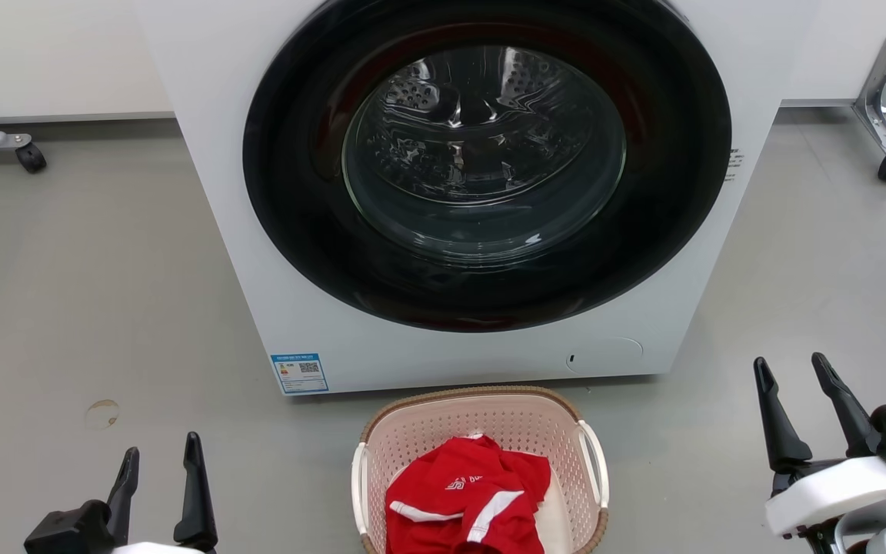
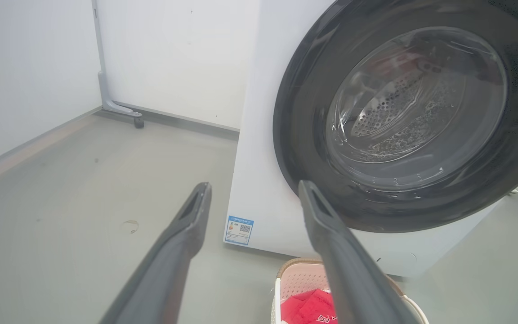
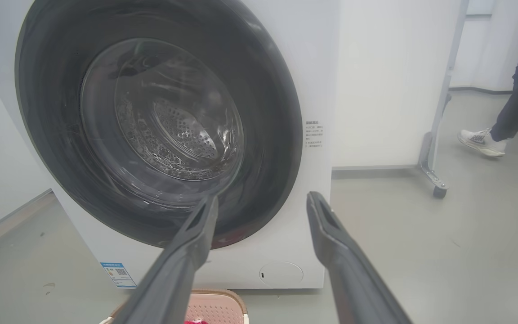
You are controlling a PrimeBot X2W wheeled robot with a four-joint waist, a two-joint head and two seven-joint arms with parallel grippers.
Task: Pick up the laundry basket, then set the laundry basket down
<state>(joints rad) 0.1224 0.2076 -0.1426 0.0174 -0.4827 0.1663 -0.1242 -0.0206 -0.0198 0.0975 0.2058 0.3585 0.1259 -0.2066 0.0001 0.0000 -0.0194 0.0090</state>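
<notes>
The laundry basket point(image 1: 489, 415) is pale pink with a brown woven-look rim and white side handles. It stands on the floor at the bottom centre of the head view, just in front of the washing machine, with red clothing point(image 1: 464, 496) inside. Its corner also shows as the laundry basket point(image 2: 297, 281) in the left wrist view and the laundry basket point(image 3: 216, 308) in the right wrist view. My left gripper point(image 1: 160, 454) is open, off to the basket's left. Off to its right, my right gripper point(image 1: 789, 362) is open too. Both are empty and apart from the basket.
A big white washing machine point(image 1: 204, 115) with a dark round door point(image 1: 487, 161) stands straight ahead. Wheeled frame legs point(image 1: 885, 146) stand at both back corners. A person's legs and white shoes point(image 3: 481, 140) are at the far right of the right wrist view.
</notes>
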